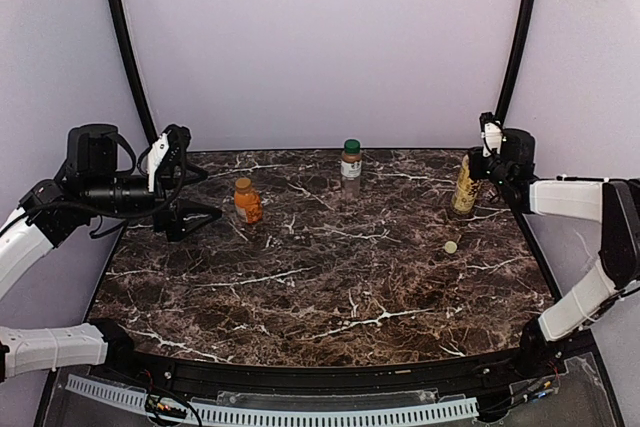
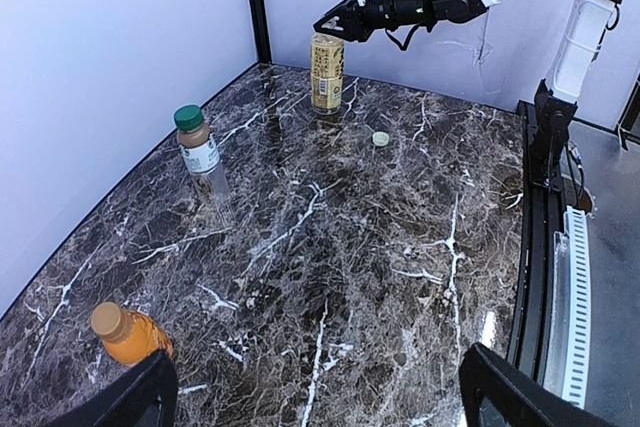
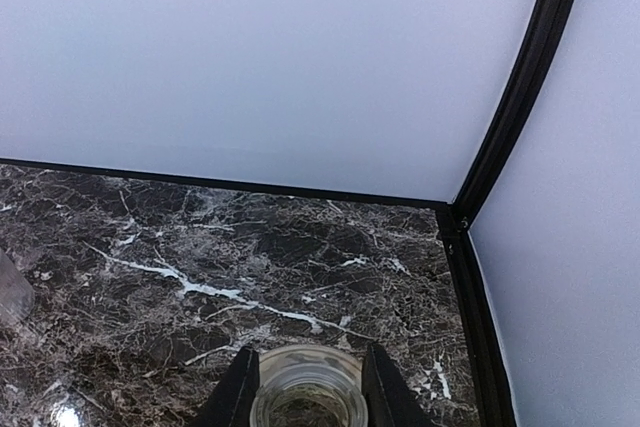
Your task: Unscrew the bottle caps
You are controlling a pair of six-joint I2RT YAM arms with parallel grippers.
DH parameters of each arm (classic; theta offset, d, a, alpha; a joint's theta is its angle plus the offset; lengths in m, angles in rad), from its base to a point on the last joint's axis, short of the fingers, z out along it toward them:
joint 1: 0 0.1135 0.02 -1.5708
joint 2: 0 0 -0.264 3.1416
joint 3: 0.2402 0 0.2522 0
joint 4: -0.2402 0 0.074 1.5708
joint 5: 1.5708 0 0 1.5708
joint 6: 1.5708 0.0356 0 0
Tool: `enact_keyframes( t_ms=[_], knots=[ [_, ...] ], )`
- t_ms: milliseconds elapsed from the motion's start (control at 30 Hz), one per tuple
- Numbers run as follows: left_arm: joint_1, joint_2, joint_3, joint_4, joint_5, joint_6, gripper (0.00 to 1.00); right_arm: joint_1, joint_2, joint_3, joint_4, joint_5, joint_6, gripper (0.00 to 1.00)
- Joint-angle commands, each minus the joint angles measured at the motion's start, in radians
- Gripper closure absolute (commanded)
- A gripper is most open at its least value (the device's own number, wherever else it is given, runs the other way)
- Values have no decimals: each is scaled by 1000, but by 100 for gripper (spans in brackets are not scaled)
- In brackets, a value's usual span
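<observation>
Right wrist view: right gripper (image 3: 308,375) pinches the open-mouthed tea bottle (image 3: 303,409) between its fingers.

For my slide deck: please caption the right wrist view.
Right jaws shut on the uncapped bottle, marble table and pale wall behind.

Markings on the tea bottle (image 2: 326,72) cannot be read.
</observation>
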Motion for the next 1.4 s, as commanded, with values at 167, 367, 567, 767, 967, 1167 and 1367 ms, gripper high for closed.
enact_keyframes(
  t_ms=[167, 367, 567, 767, 967, 1167, 1367],
  knots=[
    [5, 11, -9, 25, 19, -6, 1, -8, 75, 91, -72, -7, -27, 88],
    [5, 9, -6, 25, 19, -3, 1, -9, 77, 139, -140, -15, 5, 24],
    [5, -2, -14, 25, 19, -1, 1, -10, 74, 223, -206, -1, 1, 1],
    [8, -13, -37, 34, 13, -10, 1, -6, 87, 410, -374, 66, 3, 1],
    [66, -43, -118, 110, -3, -103, 1, 63, 121, 594, -503, -153, 87, 13],
    [235, -135, -317, 248, -48, -386, 1, 244, 316, 818, -614, -271, 185, 16],
    [368, -234, -428, 247, -220, -414, 1, 380, 561, 1067, -738, -158, 145, 5]
  ],
)
